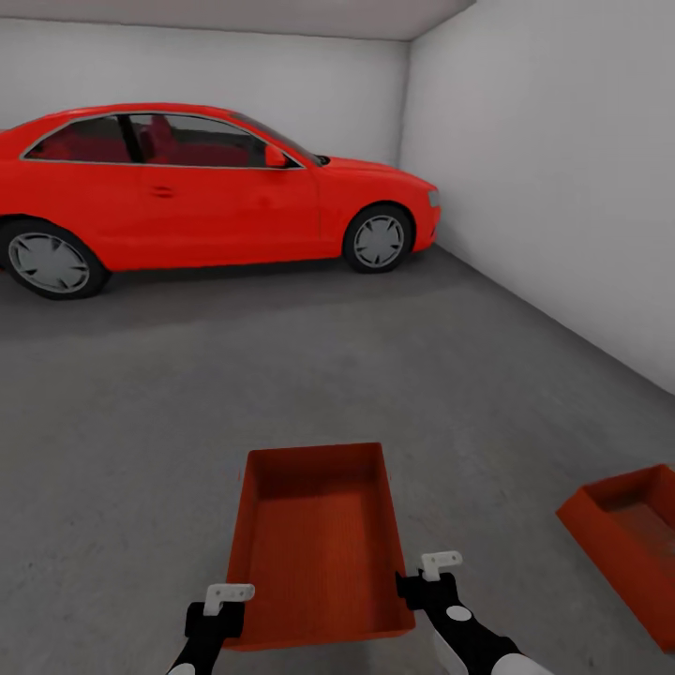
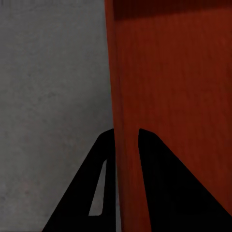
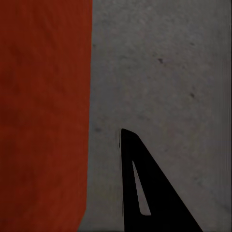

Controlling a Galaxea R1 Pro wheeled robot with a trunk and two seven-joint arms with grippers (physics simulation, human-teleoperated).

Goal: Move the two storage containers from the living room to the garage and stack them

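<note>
The robot is in the garage. On the far left stands the red car (image 1: pixel 187 187), by the pale back wall (image 1: pixel 234 66). The grey floor (image 1: pixel 141 422) spreads out in front of it.

Low down, the left gripper (image 1: pixel 228 594) is at the near left corner of one orange tub (image 1: pixel 319 544). In the left wrist view its fingers (image 2: pixel 94 193) sit one on each side of the tub's wall (image 2: pixel 126 145), so they look clamped on it. The right gripper (image 1: pixel 439 564) is at the tub's near right corner. In the right wrist view one finger (image 3: pixel 142 188) shows beside the tub (image 3: pixel 43 116); I cannot tell if this one is holding.

Far right, the second tub (image 1: pixel 628 544) sits on the floor, well apart from the first.

So both tubs have reached the garage. I think the stacking is what is left: one tub must go on top of the other.
</note>
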